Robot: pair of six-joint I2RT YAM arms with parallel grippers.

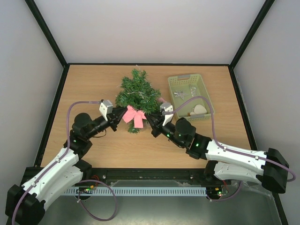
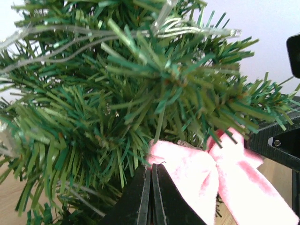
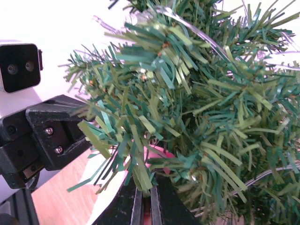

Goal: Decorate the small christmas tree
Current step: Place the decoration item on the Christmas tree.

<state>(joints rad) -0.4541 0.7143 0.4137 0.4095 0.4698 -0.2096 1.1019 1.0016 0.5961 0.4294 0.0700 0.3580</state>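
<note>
The small christmas tree (image 1: 137, 95) stands at mid-table, a pink bow (image 1: 134, 115) at its lower front. My left gripper (image 1: 123, 114) touches the bow's left side. In the left wrist view its jaws (image 2: 153, 165) are shut, the bow (image 2: 192, 168) lying against the right finger under the branches (image 2: 140, 84). A hair-thin wire curls at the tips; I cannot tell whether it is pinched. My right gripper (image 1: 151, 126) reaches in from the right. Its jaws (image 3: 146, 190) are closed under the needles (image 3: 187, 108) on a red-pink strip of the bow (image 3: 161, 153).
A pale green basket (image 1: 174, 93) stands right of the tree, holding silvery ornaments (image 1: 181, 93) and a white heart (image 1: 200, 109). The left gripper's black body (image 3: 44, 136) sits close opposite the right one. Grey walls close in the wooden table (image 1: 93, 84).
</note>
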